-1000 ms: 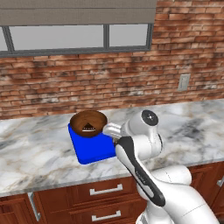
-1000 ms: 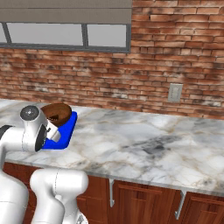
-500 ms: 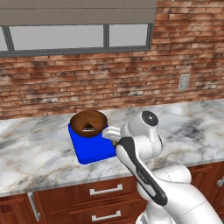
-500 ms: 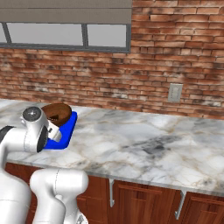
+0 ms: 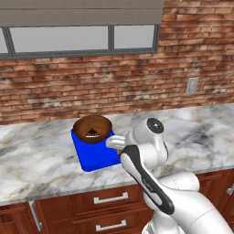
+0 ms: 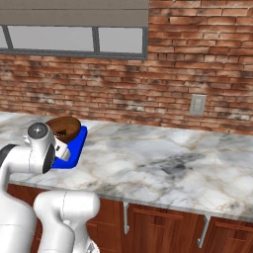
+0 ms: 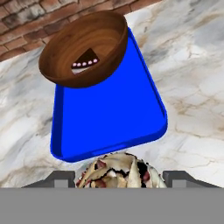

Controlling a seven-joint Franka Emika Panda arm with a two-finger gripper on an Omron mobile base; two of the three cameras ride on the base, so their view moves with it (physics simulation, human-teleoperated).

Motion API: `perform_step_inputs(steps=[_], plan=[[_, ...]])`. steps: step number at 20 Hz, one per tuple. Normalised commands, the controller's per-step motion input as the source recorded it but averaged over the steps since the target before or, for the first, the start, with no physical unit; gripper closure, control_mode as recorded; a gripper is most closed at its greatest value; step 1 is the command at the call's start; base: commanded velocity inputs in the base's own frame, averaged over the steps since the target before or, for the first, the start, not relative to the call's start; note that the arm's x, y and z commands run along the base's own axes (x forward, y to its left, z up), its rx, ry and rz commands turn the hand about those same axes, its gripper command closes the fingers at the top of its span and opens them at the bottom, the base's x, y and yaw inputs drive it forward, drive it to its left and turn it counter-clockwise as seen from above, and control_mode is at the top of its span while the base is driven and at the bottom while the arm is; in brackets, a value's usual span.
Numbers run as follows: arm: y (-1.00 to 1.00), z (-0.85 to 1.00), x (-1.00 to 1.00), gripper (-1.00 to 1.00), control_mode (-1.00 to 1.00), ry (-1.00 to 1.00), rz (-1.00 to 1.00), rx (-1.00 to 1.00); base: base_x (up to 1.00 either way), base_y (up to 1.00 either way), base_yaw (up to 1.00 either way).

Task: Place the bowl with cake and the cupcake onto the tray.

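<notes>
The bowl with cake sits on the far end of the blue tray, overhanging its far edge, the cake wedge inside it. The tray lies on the marble surface, below the brick wall. The jaws stand apart around the cupcake, gripping it just off the tray's near edge above the surface.
</notes>
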Motion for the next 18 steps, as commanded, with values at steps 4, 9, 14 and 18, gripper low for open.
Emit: perform_step_inputs(steps=[4, 9, 14, 18], plan=[[0.03, -0.11, 0.14, 1.0, -1.0, 0.0, 0.0, -0.01, 0.0, 0.0, 0.0], [0.0, -0.13, 0.16, 1.0, -1.0, 0.0, 0.0, -0.01, 0.0, 0.0, 0.0], [0.0, -0.11, 0.2, 1.0, -1.0, 0.0, 0.0, 0.0, 0.0, 0.0, 0.0], [0.02, -0.09, 0.22, 1.0, -1.0, 0.0, 0.0, 0.0, 0.0, 0.0, 0.0]])
